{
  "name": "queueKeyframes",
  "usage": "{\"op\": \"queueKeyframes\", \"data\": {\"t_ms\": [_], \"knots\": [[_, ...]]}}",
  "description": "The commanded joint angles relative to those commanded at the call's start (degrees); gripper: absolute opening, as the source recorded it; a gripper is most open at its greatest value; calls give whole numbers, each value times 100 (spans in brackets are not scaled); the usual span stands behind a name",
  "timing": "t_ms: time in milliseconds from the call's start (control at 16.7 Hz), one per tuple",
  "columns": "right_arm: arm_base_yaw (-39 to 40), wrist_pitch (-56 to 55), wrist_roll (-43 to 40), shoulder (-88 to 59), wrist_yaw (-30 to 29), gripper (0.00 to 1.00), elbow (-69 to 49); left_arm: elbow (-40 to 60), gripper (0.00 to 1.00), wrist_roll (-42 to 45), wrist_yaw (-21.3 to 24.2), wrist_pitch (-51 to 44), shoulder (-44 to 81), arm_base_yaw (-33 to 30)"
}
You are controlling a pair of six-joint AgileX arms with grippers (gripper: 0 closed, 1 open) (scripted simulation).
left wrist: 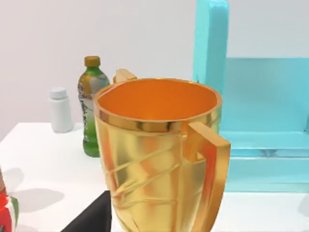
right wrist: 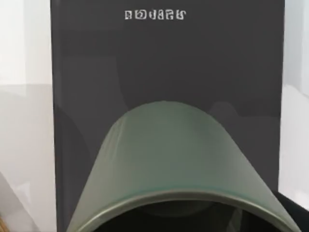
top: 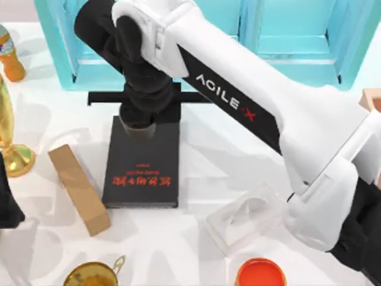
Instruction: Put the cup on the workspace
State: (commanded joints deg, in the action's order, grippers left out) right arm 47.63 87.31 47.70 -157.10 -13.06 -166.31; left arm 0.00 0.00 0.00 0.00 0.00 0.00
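reaching in from the right edge of the top view, the right arm (top: 286, 113) crosses diagonally to upper centre, and the right gripper (top: 138, 122) sits over the top end of the black book (top: 141, 167). the cup (top: 138, 130), dark olive-grey, shows just under the gripper body at the book's upper end. right wrist view: cup (right wrist: 169, 164) fills the lower half, rim toward the camera, book cover (right wrist: 164, 63) behind it with small white lettering near the top. whether the cup base is touching the book or is lifted off it cannot be told. finger opening on the right gripper cannot be told, since the wrist body hides the fingers from above and they are out of frame in the wrist view.

the workspace (top: 208, 155), the white tabletop, has on it: a tan block (top: 78, 189) left of the book, a clear box (top: 247, 217) at lower right, an orange-red container (top: 260, 274) at the bottom edge, a gold cup (top: 92, 275) at lower left, and a turquoise cabinet (top: 297, 42) along the top.

the left arm (top: 7, 196) is parked at the left edge. left wrist view faces a gold handled cup (left wrist: 159, 154) up close, with a green bottle (left wrist: 91, 111) and a white bottle (left wrist: 60, 108) behind it.
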Motion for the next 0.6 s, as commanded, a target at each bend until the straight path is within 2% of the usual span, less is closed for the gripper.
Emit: {"op": "queueKeyframes", "data": {"t_ms": [360,600], "knots": [[-71,-4,-57,86,46,0,94,0,100,0,0,0,0,0],[-654,49,-525,750,338,0,976,0,100,0,0,0,0,0]]}}
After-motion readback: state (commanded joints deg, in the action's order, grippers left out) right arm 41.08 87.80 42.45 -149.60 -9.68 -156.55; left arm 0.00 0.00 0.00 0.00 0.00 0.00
